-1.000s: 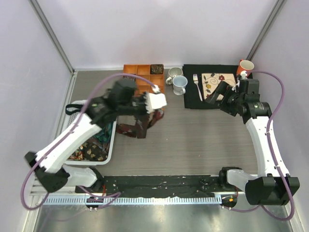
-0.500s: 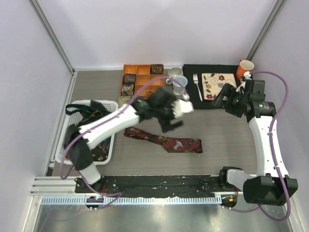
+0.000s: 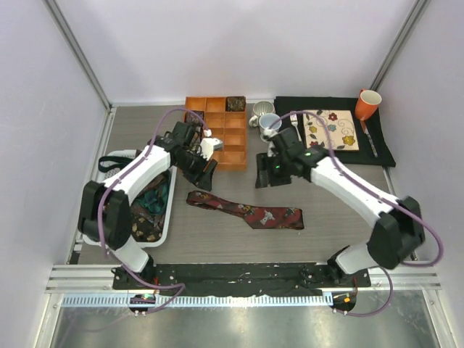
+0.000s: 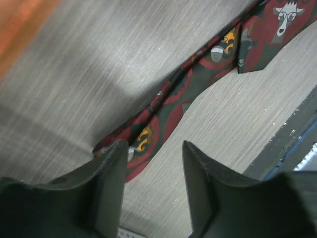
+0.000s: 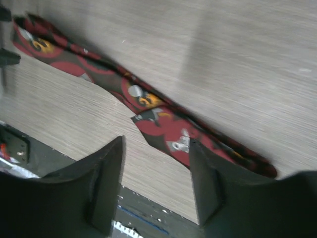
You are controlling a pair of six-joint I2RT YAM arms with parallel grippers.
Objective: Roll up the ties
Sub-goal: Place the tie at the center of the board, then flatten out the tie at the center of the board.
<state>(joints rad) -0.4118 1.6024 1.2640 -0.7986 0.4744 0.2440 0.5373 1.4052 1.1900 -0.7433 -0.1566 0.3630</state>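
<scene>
A maroon patterned tie (image 3: 245, 209) lies flat and folded along the table's middle, from left to right. It also shows in the left wrist view (image 4: 198, 69) and in the right wrist view (image 5: 148, 106). My left gripper (image 3: 206, 172) is open and empty, just above the tie's left end. My right gripper (image 3: 262, 177) is open and empty, above the tie's middle. More ties (image 3: 148, 206) lie heaped in the white basket (image 3: 168, 217). Several rolled ties sit in the orange tray (image 3: 225, 148).
A black placemat (image 3: 330, 156) at the back right holds a floral plate (image 3: 331, 129) and a fork (image 3: 294, 125). An orange mug (image 3: 367, 104) stands at its far corner. Two mugs (image 3: 265, 119) stand beside the tray. A black rail (image 3: 239, 275) runs along the near edge.
The left arm let the maroon tie drop flat on the table, swung right, then pulled back to the tie's left end. The right arm moved from the placemat to over the tie.
</scene>
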